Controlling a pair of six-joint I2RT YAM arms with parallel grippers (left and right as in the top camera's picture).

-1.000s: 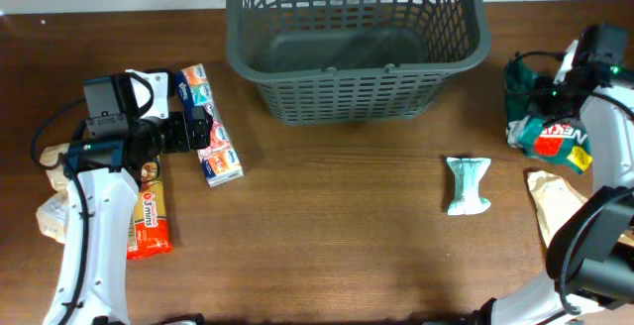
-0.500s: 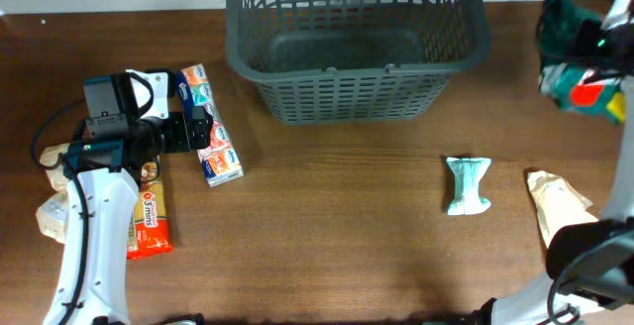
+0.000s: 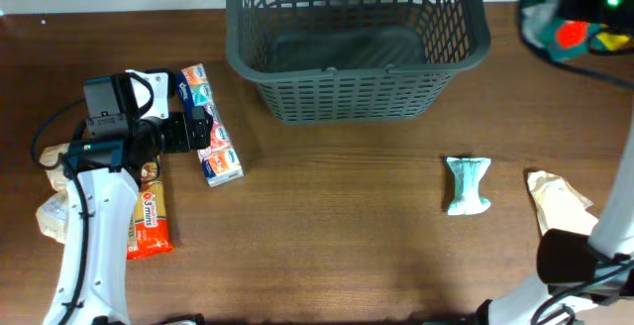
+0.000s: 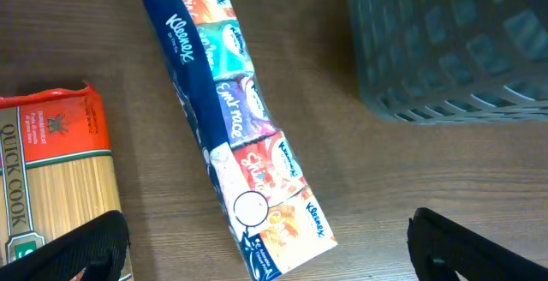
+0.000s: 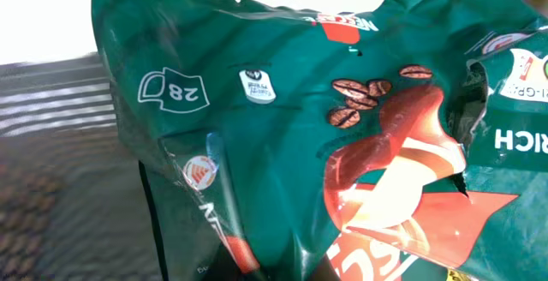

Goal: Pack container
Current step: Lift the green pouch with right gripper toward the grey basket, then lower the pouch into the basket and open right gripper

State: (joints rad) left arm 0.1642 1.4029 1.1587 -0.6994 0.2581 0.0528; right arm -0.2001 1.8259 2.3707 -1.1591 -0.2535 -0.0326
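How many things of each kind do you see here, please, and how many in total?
Basket: 1
Tissue pack: 1
Spaghetti pack: 1
Coffee bag: 1
Small pale packet: 1
Beige bags: 2, one left, one right
Total: 7
A tan scrap beside the left one is unclear, not counted.

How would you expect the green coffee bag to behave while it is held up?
The coffee bag is probably floppy: its film is deeply creased and folded in the right wrist view. The glossy surface looks slippery, so it might slide in a light grip. Being a soft pouch, it seems unlikely to roll.
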